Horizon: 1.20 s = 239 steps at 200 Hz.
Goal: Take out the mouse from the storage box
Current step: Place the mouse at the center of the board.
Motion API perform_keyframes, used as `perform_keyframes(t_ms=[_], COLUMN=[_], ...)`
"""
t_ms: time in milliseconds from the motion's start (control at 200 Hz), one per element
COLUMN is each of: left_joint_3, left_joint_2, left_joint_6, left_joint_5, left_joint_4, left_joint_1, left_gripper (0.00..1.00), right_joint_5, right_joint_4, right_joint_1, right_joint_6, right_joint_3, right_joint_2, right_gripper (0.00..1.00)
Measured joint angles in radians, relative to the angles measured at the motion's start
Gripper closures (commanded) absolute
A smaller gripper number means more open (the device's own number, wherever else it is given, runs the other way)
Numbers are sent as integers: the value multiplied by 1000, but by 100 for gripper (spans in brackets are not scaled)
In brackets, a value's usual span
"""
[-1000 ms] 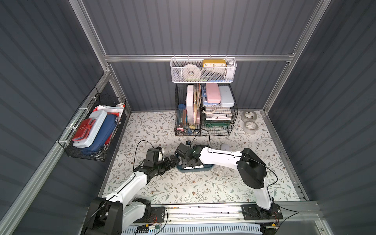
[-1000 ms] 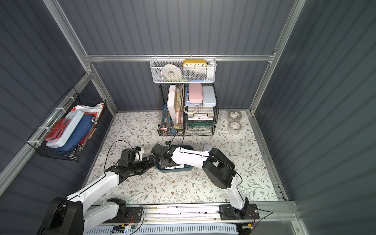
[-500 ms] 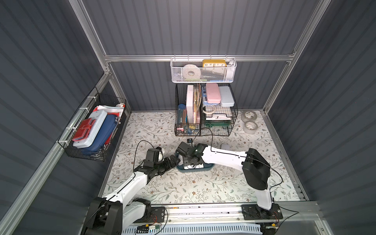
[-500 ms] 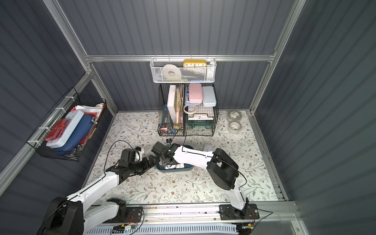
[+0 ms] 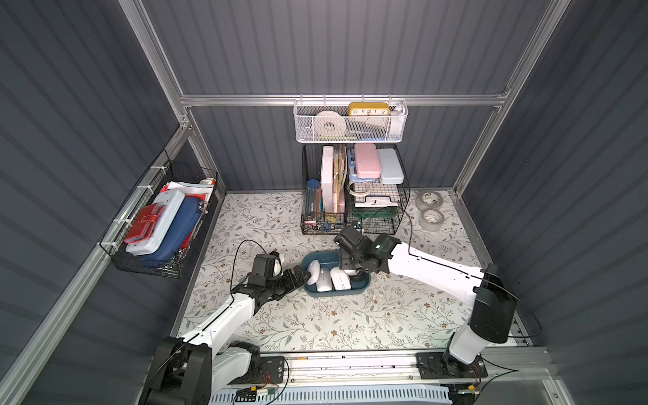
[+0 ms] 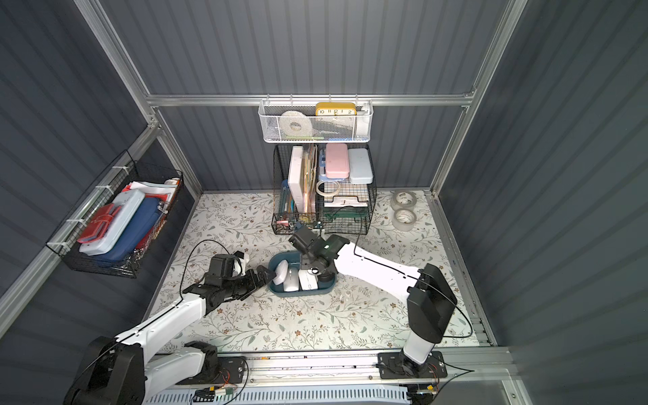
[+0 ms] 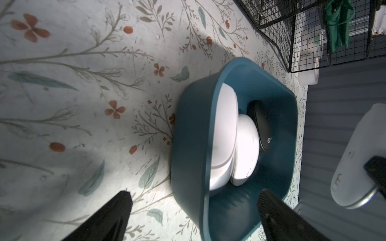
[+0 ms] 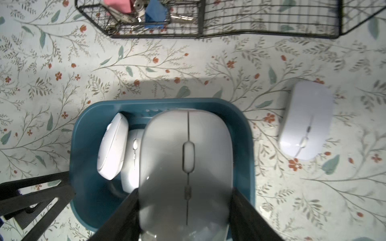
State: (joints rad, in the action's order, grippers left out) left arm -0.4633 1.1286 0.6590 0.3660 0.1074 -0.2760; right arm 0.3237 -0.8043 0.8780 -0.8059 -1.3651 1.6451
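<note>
Grey mouse pinched by its long sides between the right fingers, which are about half closed on it. It hangs over the teal box, raised above the other mice; whether it clears the rim is unclear. Gripping the sides keeps it level, wheel up. Left fingers are spread wide and hold nothing. One lies outside the box's end wall and its partner over the inside, probably to stop the box shifting. Beneath the held mouse, white mice and a black mouse lie in the box, only one white mouse leaning on edge. Outside the right fingers a lone mouse lies on the tabletop. The black mouse's round logo is unreadable. A yellow clock shows 10, 11, 12, 1, 2.
</note>
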Motion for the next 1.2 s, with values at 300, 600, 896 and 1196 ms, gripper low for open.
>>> perform_keyframes(t_ms=[300,600,896,1196], left_joint_3=[-35,-47,-62,-79], left_joint_2=[12,19,39,56], left_joint_6=[-5,-14,-16,-16], left_joint_5=[0,-8,-26,-44], left_joint_4=[11,30,32,36], left_joint_1=[-19,-33,-40,-43], left_gripper=[1,1,1,1], right_joint_5=[22,11,-58,-105], right_joint_4=[-6,14,77,98], right_joint_1=[-174,-400,-590,-678], right_joint_6=[36,101,167,220], right_joint_3=[206,367,396,319], right_joint_2=[-207,-278,-180,40], right_gripper=[35,35,34,34])
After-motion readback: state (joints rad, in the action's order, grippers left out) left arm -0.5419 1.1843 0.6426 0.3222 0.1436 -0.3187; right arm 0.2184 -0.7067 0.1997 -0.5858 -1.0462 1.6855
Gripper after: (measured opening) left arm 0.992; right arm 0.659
